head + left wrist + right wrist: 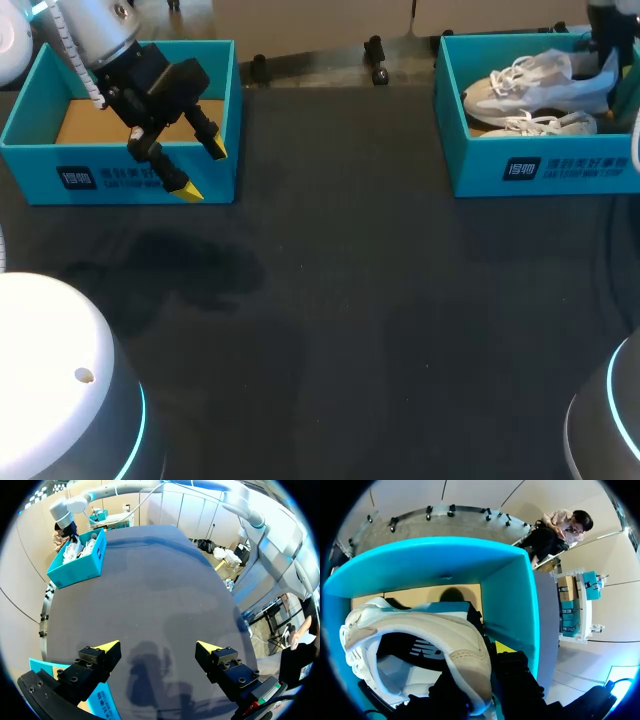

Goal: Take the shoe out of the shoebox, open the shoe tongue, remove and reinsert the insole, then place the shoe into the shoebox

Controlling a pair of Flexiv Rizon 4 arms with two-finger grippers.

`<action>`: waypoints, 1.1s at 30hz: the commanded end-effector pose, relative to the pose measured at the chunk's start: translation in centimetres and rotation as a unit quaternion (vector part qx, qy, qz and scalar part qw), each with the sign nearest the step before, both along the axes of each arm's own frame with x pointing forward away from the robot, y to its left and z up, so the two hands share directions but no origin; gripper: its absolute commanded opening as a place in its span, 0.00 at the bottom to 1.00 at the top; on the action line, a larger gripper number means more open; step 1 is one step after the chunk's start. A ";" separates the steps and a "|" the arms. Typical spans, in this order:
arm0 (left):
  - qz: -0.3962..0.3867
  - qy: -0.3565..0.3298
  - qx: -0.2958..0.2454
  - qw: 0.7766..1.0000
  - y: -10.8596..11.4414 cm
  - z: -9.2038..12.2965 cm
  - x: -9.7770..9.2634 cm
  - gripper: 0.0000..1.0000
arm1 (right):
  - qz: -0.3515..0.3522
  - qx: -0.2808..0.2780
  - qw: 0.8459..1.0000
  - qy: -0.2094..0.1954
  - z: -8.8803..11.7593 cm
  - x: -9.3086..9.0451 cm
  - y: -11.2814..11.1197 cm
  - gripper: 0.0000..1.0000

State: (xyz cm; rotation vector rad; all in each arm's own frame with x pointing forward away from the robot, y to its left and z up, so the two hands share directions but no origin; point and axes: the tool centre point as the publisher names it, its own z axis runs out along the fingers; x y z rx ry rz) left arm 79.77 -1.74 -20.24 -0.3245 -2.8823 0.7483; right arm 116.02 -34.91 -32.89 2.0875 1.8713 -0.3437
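Observation:
A white-and-grey shoe point(540, 85) lies tilted in the teal shoebox point(540, 168) at the table's back right, above a second white shoe point(548, 124). My right gripper point(606, 58) reaches into that box at the shoe's heel. In the right wrist view it point(481, 672) is shut on the heel collar of the shoe point(420, 630), one finger inside and one yellow-tipped finger outside, close to the box wall point(507, 600). My left gripper point(202, 170) hangs open and empty over the front wall of another teal box point(130, 178). Its yellow tips point(107, 645) stand wide apart above bare table.
The left box shows only its brown cardboard floor point(85, 122). Dark tabletop point(350, 320) stretches between the two boxes and toward the front. In the left wrist view the right shoebox point(80, 562) sits far ahead at the table's other end.

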 end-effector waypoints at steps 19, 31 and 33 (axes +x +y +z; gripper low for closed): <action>0.000 0.000 0.001 1.000 0.0 0.0 0.0 1.00 | -0.010 0.005 1.000 -0.002 -2.4 0.1 -0.5 0.00; 0.000 0.000 0.001 1.000 0.0 0.0 0.0 1.00 | -0.018 0.007 1.000 -0.010 -2.6 0.3 -0.7 0.07; 0.000 0.000 0.001 1.000 0.0 0.0 0.0 1.00 | -0.017 0.008 1.000 -0.011 -2.6 0.3 -0.7 0.20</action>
